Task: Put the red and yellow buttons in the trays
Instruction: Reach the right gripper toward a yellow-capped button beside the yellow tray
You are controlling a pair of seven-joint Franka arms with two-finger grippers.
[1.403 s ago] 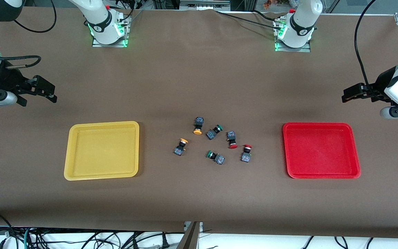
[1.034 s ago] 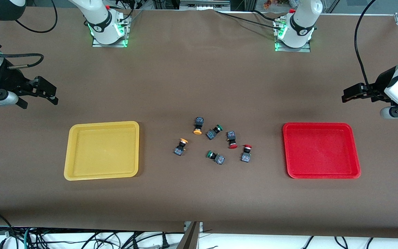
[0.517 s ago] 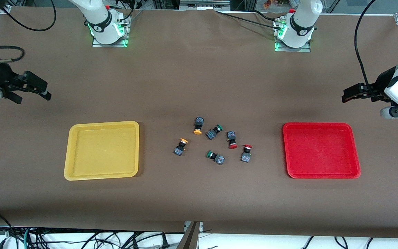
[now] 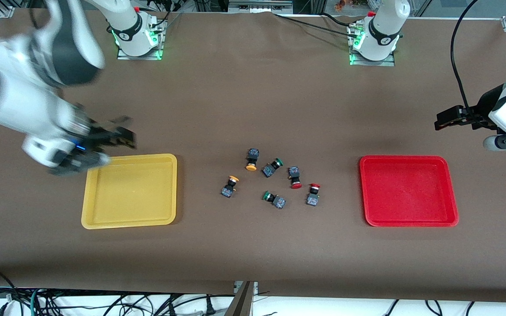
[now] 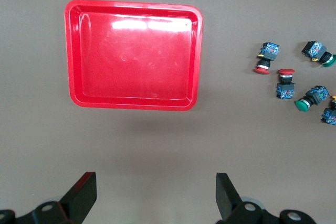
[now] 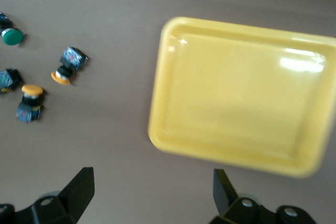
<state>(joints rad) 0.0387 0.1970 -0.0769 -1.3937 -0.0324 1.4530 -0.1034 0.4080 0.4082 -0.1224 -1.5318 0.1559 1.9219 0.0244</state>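
Observation:
Two yellow-capped buttons (image 4: 252,160) (image 4: 230,186) and two red-capped buttons (image 4: 295,177) (image 4: 313,194) lie in a loose cluster mid-table, between the yellow tray (image 4: 130,206) and the red tray (image 4: 409,210). Both trays are empty. My right gripper (image 4: 123,131) is open and empty over the table beside the yellow tray's farther edge. Its wrist view shows the gripper (image 6: 152,187), the yellow tray (image 6: 241,103) and the yellow buttons (image 6: 65,67) (image 6: 30,100). My left gripper (image 4: 438,120) waits, open and empty, over the table beside the red tray. Its wrist view shows the gripper (image 5: 156,192), the red tray (image 5: 134,56) and the red buttons (image 5: 265,59) (image 5: 285,82).
Two green-capped buttons (image 4: 272,166) (image 4: 274,199) lie in the same cluster, close to the red and yellow ones. The brown table has open surface around both trays. The arm bases (image 4: 136,35) (image 4: 374,39) stand along the farther edge.
My right arm has swung in from the table's end toward the middle, and its gripper now hangs by the yellow tray's farther edge. The left arm, buttons and trays have not moved.

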